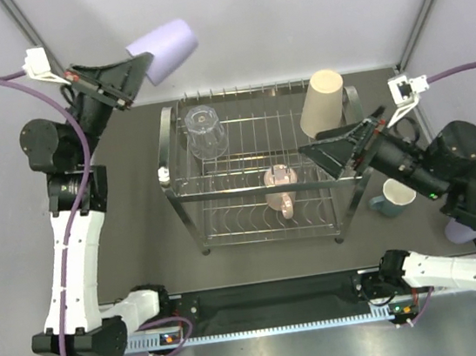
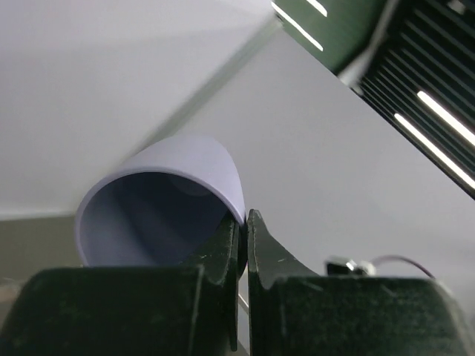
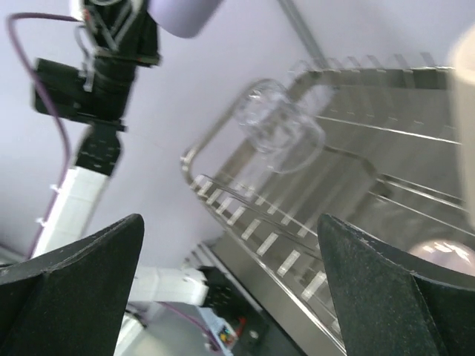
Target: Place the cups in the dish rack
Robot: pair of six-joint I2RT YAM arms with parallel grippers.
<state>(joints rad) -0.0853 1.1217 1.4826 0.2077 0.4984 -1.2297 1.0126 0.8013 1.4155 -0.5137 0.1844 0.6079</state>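
Observation:
My left gripper (image 1: 138,68) is shut on the rim of a lavender tumbler (image 1: 164,45) and holds it on its side, high up, beyond the far left corner of the chrome dish rack (image 1: 247,177). In the left wrist view the fingertips (image 2: 236,230) pinch the tumbler's (image 2: 163,200) wall. A clear glass (image 1: 203,132) and a beige tumbler (image 1: 323,103) stand upside down on the upper tier. A pink mug (image 1: 281,188) sits on the lower tier. My right gripper (image 1: 327,153) is open and empty over the rack's right side.
A teal mug (image 1: 391,196) stands on the dark table right of the rack. A second lavender tumbler (image 1: 460,232) shows partly under my right arm. The right wrist view shows the rack (image 3: 297,245), the clear glass (image 3: 278,126) and the left arm (image 3: 96,81).

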